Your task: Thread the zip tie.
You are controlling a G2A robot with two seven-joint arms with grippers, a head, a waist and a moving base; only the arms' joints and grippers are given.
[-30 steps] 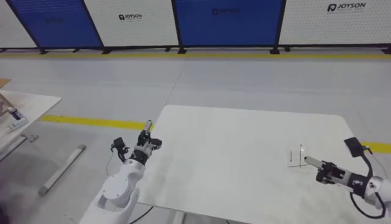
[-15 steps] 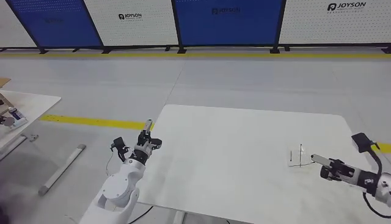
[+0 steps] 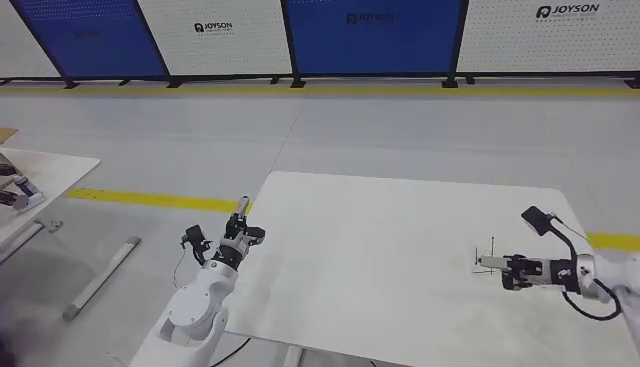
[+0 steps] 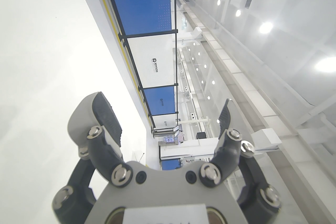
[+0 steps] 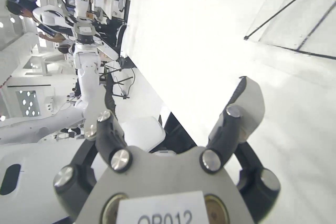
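Our right gripper has its two fingers spread wide and holds nothing. To do this step well, we think it should go slowly, put one finger on each side of the thin black strap, and close only when the strap sits between them, because the strap is skinny and could slip away. The zip tie lies on the white table, near the fingertips, at about 12 o'clock from them in the top view, not touching. It is on the table's 3 o'clock side.
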